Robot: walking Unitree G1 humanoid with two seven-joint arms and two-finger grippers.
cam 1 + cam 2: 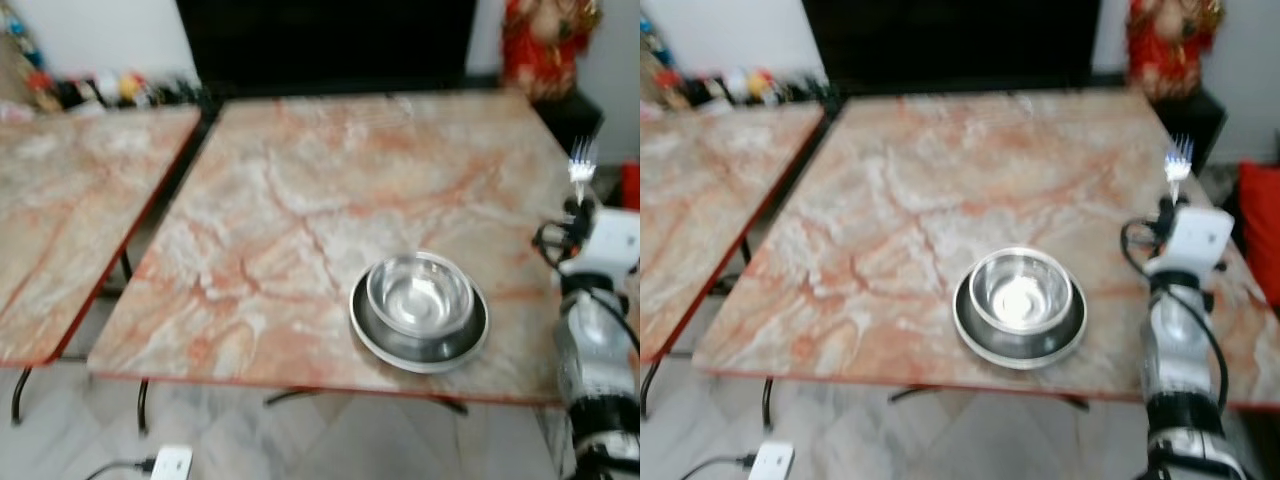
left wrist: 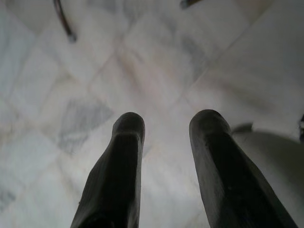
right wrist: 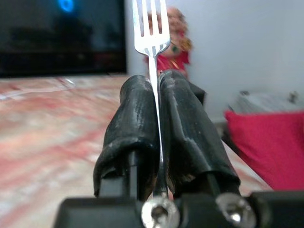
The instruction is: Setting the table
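- A marble-patterned worktop [image 1: 300,200] with a red edge stands ahead; a second one [image 1: 70,200] stands to its left.
- A steel plate [image 1: 420,335] lies near the front edge, a steel bowl [image 1: 420,293] sitting in it.
- The right end effector [image 3: 154,95], over the worktop's right edge, is clamped on a fork [image 3: 151,28], tines forward.
- The left end effector [image 2: 166,128] hangs parted above tiled floor [image 2: 142,71], holding nothing.

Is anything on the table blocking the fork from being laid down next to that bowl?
Nothing visible does. The right gripper holds the fork roughly level over the table, and bare tabletop lies between it and the bowl on its plate.
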